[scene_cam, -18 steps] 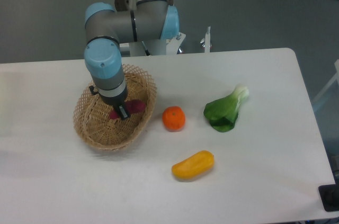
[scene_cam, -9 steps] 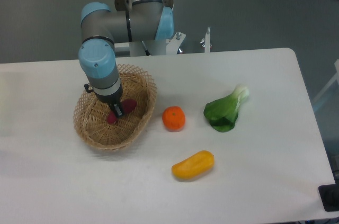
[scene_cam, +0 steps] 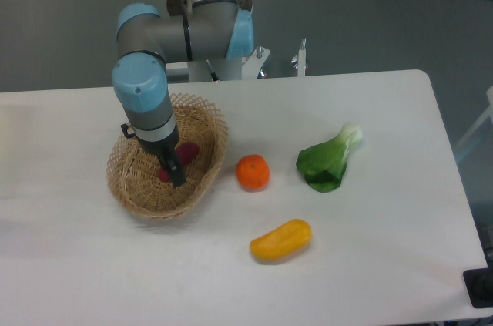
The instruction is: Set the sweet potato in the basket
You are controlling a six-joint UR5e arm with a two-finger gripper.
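The reddish-purple sweet potato [scene_cam: 187, 153] lies inside the tan wicker basket [scene_cam: 135, 190] at the left of the table, on its woven floor. My gripper [scene_cam: 174, 169] reaches straight down into the basket, right over the tuber. One dark finger [scene_cam: 176, 174] stands in front of the sweet potato and extends below it, hiding its middle. Only the tuber's two ends show on either side of that finger. The jaws appear spread, with the far finger hidden behind the wrist.
An orange [scene_cam: 253, 172] sits just right of the basket. A yellow-orange oblong vegetable [scene_cam: 281, 239] lies toward the front, and a green bok choy [scene_cam: 328, 160] further right. The arm's base stands behind the basket at the table's far edge.
The arm released the sweet potato in the basket. Since half a second ago the near finger has shifted forward off the tuber, which stayed where it was.
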